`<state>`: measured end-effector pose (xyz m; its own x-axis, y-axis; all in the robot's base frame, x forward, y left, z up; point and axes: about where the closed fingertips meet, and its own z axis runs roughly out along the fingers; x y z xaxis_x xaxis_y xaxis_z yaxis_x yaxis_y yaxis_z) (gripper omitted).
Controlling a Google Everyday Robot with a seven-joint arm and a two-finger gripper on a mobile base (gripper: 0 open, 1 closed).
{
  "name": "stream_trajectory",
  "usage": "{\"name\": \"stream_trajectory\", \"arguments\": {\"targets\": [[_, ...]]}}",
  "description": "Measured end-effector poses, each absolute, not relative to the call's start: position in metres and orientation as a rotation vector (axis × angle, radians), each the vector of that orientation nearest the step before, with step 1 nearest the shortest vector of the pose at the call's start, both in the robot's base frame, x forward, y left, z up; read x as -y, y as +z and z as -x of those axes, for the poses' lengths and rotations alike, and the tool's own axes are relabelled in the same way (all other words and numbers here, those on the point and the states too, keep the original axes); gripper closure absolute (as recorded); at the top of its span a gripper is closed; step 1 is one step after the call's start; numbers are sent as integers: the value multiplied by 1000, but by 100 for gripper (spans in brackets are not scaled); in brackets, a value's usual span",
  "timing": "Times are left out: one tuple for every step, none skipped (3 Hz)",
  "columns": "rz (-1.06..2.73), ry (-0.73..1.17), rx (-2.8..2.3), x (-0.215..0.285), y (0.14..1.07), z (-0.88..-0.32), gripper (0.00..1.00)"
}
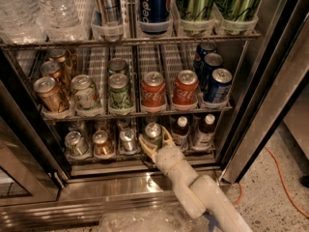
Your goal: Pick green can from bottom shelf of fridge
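The green can (153,129) is just above the bottom shelf (104,156) of the fridge (96,190), in the fourth lane from the left. I see mostly its shiny silver top and a little of its dark body. My gripper (155,140) reaches in low from the front right, with one pale finger (145,146) at the can's left side and the other at its right. The fingers sit tight against the can, which is lifted a little off the rack.
Three other small cans (102,140) stand to the left on the same shelf, and two brown bottles (181,128) to the right. The rack above holds Coca-Cola cans (153,88), green-and-white cans (119,91) and blue cans (217,83), close overhead. The door frame (270,105) stands at the right.
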<state>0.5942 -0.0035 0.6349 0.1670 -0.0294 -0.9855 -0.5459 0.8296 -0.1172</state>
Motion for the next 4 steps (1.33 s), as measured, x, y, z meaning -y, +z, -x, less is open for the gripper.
{"name": "stream_trajectory", "arguments": {"targets": [[579, 409, -1316, 2, 654, -583, 100], [642, 489, -1301, 4, 662, -570, 100], [702, 621, -1334, 4, 656, -558, 100], [806, 721, -1338, 4, 662, -537, 100]]}}
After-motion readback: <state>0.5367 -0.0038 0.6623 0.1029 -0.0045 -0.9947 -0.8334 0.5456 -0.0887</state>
